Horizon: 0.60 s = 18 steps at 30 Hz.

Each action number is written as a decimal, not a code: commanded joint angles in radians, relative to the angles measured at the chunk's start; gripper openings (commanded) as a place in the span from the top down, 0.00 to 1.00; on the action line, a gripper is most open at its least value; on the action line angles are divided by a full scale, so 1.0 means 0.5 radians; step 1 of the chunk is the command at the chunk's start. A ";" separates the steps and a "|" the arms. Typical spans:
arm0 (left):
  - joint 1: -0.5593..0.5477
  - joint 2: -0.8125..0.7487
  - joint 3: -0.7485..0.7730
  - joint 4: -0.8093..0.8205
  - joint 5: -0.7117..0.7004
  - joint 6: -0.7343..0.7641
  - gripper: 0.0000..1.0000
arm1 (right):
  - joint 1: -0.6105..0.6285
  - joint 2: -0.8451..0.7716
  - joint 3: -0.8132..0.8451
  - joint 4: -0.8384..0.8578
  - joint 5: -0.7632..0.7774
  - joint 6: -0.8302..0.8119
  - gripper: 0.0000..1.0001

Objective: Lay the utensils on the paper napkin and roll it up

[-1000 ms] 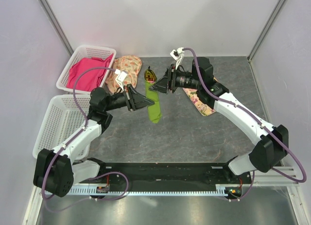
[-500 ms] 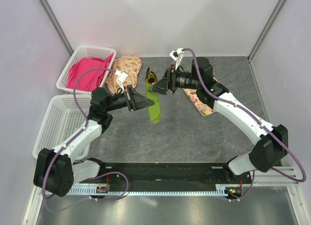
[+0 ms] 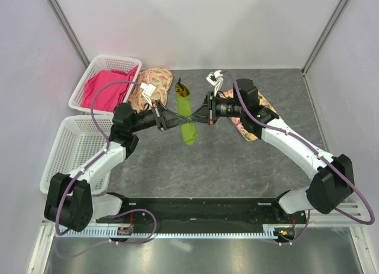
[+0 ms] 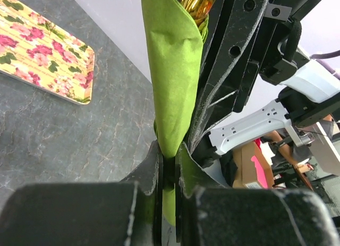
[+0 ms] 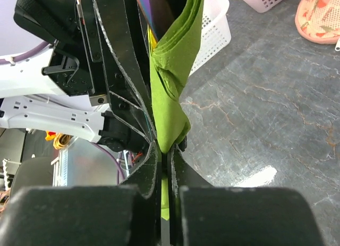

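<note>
The utensils [image 4: 194, 0] are almost wholly hidden inside the rolled paper napkin [image 4: 172, 76]; only a shiny gold end is seen, cut off by the left wrist view's top edge. From above, the napkin's middle is covered by the left gripper [image 3: 185, 116] and right gripper [image 3: 193, 116], and one floral mat [image 3: 246, 132] is partly hidden beneath the right arm [image 3: 290, 138].

Soft, even light fell from overhead, leaving only faint shadows on the grey table [image 3: 237, 161] under both arms. The overhead view was sharp, with a pale sheen on the metal rail [image 3: 207, 231]. In both wrist views the nearest finger bases were dark blur. Ahead of the left gripper [image 4: 169, 169] the green napkin [image 4: 172, 70] was crisp and the gold utensil end [image 4: 194, 1] glared. Right of the right gripper [image 5: 164, 158], white glare marked the table.
</note>
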 commanded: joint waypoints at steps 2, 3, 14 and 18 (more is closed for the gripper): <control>0.043 -0.014 0.106 0.237 -0.041 -0.116 0.98 | -0.006 -0.015 0.007 0.074 -0.017 -0.042 0.60; 0.052 -0.008 0.106 0.249 -0.044 -0.131 0.98 | -0.006 -0.024 0.004 0.056 -0.020 -0.055 0.51; 0.104 0.041 0.109 0.409 -0.044 -0.279 0.98 | -0.006 -0.061 -0.143 0.034 -0.069 -0.003 0.64; 0.107 0.044 0.103 0.409 -0.057 -0.279 0.98 | -0.006 -0.048 -0.143 0.169 -0.143 0.043 1.00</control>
